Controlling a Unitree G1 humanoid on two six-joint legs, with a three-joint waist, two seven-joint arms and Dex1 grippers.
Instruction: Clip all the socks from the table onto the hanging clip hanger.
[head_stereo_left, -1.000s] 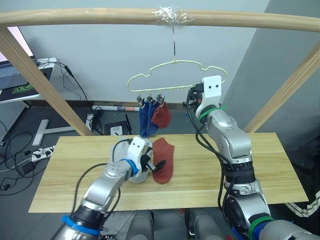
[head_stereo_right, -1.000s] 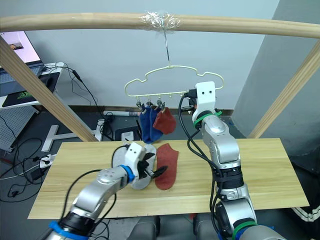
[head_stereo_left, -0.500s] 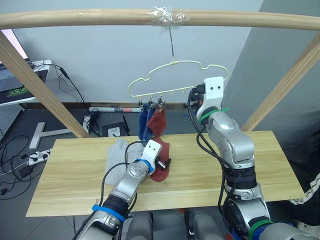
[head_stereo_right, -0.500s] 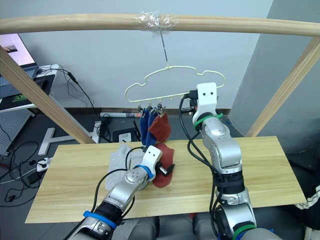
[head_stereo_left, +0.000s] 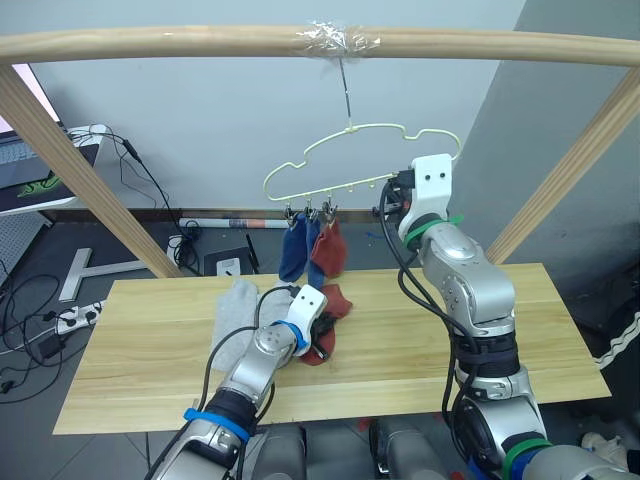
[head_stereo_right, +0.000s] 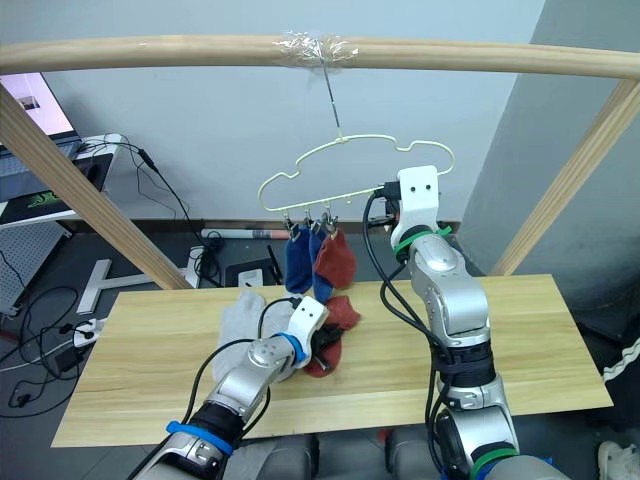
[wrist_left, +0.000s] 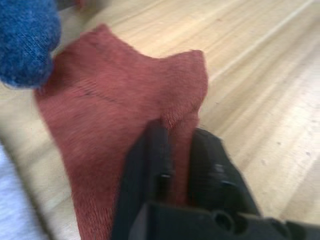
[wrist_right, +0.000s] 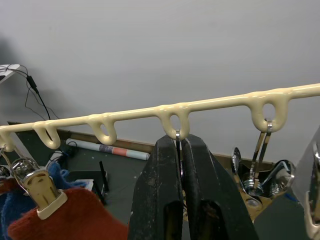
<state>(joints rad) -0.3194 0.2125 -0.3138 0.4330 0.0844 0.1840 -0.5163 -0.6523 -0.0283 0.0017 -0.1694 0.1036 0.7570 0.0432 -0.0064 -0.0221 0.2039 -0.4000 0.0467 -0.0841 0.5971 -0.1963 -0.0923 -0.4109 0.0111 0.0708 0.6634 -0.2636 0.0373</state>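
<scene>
- In the head views the left gripper (head_stereo_left: 322, 330) sits low on the table (head_stereo_left: 150, 360), its black fingers pinched on the rust red sock (head_stereo_left: 330, 312) near the table's middle.
- The left wrist view brings this close: the two fingers (wrist_left: 152, 165) squeeze a raised fold of the red sock's cloth between them, and a blue sock toe (wrist_left: 25, 40) hangs over the table at one corner.
- The red sock lies bunched, its long axis running from the gripper toward the far right of the table, one end lifted a little.
- A light grey sock (head_stereo_left: 232, 310) lies flat just to the left of the gripper, long axis running near to far.
- The clip hanger (head_stereo_left: 360, 160) hangs by its hook from the wooden bar (head_stereo_left: 200, 42); its row of clips tilts, lower at the left end.
- Two blue socks (head_stereo_left: 296, 250) and one red hanging sock (head_stereo_left: 330, 250) dangle from the left clips, toes down.
- The right wrist view shows the right gripper (wrist_right: 181, 150) closed, a thin metal clip wire (wrist_right: 177, 142) running down into the narrow seam between its fingers under the hanger's cream loop; spare clips (wrist_right: 260, 160) hang beside.
</scene>
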